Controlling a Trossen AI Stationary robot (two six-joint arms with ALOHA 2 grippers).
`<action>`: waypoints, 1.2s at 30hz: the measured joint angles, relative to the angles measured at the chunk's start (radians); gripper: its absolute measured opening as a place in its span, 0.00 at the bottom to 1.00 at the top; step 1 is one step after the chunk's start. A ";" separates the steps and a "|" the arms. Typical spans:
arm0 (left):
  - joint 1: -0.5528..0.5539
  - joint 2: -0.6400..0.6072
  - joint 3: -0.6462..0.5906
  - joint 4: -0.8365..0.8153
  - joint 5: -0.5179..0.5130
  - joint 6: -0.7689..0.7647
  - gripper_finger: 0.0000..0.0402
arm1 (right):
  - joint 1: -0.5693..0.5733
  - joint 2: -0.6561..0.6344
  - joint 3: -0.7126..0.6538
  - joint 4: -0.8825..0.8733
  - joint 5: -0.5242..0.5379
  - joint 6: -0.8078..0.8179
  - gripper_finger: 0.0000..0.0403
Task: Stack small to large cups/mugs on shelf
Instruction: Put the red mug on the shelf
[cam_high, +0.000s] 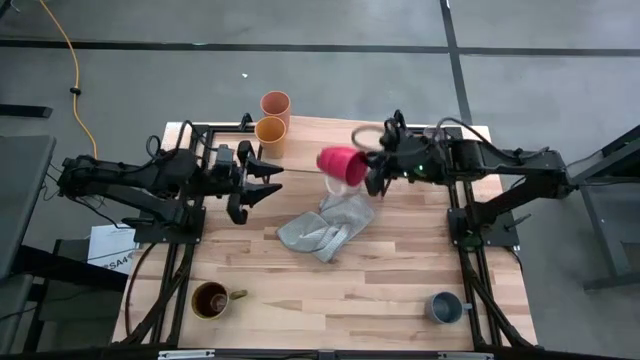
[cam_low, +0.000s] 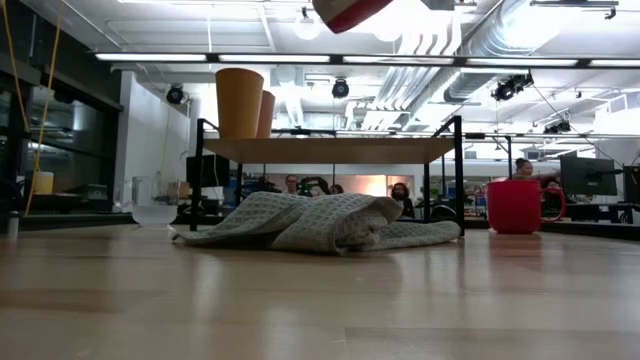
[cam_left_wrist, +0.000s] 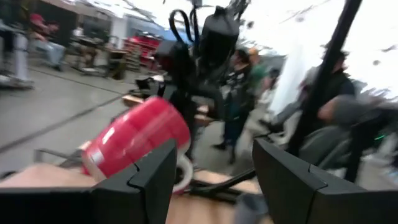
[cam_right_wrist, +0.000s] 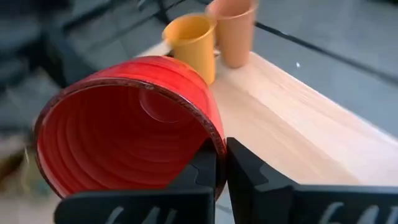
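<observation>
Tabletop (cam_low: 320, 300): light-wood planks. Near edge, brown mug (cam_high: 211, 300) and grey-blue mug (cam_high: 444, 307). Mid-table, crumpled grey cloth (cam_low: 320, 222). Right gripper (cam_high: 374, 176), jaws clamped on rim of a red mug (cam_right_wrist: 124, 134), holds it tilted above the shelf (cam_low: 330, 149). Left gripper (cam_high: 262, 183) beside it, jaws apart. On shelf: yellow mug (cam_high: 270, 132), peach tumbler (cam_high: 276, 105) (touching). Behind: open workshop, people seated.

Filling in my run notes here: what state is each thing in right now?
Red mug: tipped on its side, held in the air by its rim.
Right claw: shut on the red mug.
Left claw: open, empty.
Yellow mug: upright on the shelf.
Peach tumbler: upright on the shelf.
Grey cloth: crumpled on the table.
Brown mug: upright on the table.
Grey-blue mug: upright on the table.
</observation>
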 joint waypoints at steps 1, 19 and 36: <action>0.000 0.007 0.000 -0.004 -0.014 0.025 0.50 | -0.010 0.000 0.000 0.009 0.002 0.042 0.00; 0.000 0.224 0.054 0.008 -0.338 0.598 0.50 | -0.073 0.103 -0.001 0.138 0.033 0.357 0.00; -0.001 0.288 0.112 -0.027 -0.448 0.931 0.50 | -0.095 0.115 -0.001 0.210 0.018 0.385 0.00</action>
